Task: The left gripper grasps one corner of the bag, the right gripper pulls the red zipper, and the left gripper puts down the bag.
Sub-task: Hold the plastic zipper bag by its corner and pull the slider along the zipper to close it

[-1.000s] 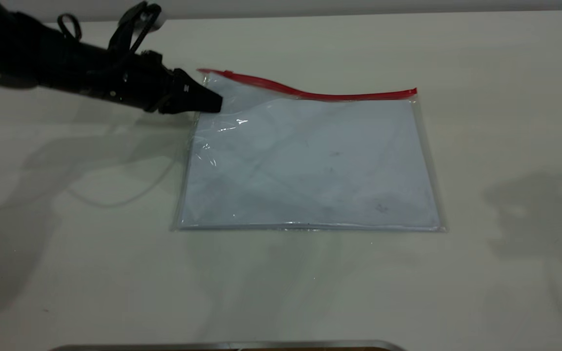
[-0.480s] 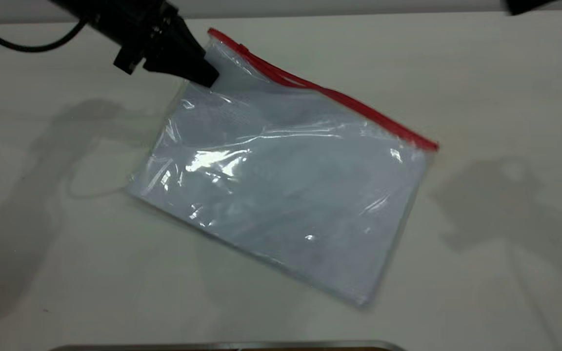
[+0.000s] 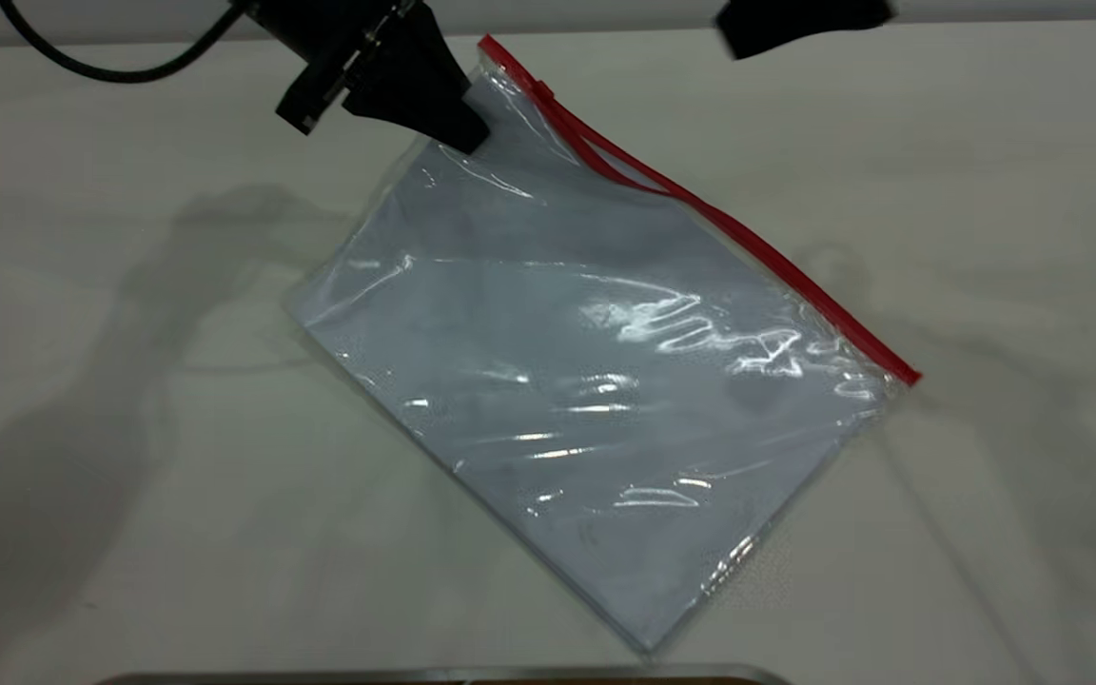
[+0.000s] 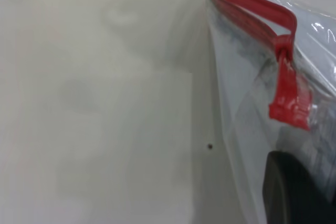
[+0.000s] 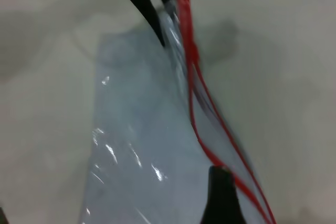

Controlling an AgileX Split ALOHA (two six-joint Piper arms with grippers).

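My left gripper (image 3: 465,136) is shut on the bag's corner (image 3: 486,105), next to the upper end of the red zipper (image 3: 748,243). It holds the corner up at the back. The clear bag (image 3: 586,381), with a white sheet inside, hangs slanting down toward the front right. The red slider tab (image 3: 544,92) sits near the held corner, and past it the two red strips stand apart. In the left wrist view the tab (image 4: 287,103) hangs close above my finger (image 4: 294,192). My right gripper (image 3: 800,24) is high at the back right, apart from the bag. In its wrist view (image 5: 219,182) it is over the zipper (image 5: 195,93).
The pale table (image 3: 986,523) stretches all around the bag. A metal strip (image 3: 443,675) runs along the front edge. The left arm's black cable (image 3: 120,71) loops at the back left.
My left gripper lifted the bag's corner off the table and carried it up and to the right; the bag now hangs slanted. My right gripper came into view at the back right.
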